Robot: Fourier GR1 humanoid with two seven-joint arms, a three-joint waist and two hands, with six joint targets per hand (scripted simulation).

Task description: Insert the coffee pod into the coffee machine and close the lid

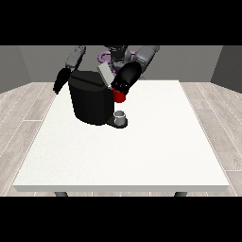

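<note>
The black coffee machine (90,101) stands on the white table (142,151), left of the middle and towards the back. Its grey lid (106,73) is tilted up. The hand at the view's right (125,81) is at the machine's top right side, just beside the lid and right above a red thing at the machine (120,97). A small grey thing (121,116) stands on the machine's base under the red thing. The hand at the view's left (60,81) hangs with straight fingers beside the machine's left side, holding nothing.
The robot's torso (116,54) is behind the machine at the table's far edge. White table surface stretches in front of and to the right of the machine. A wooden floor surrounds the table.
</note>
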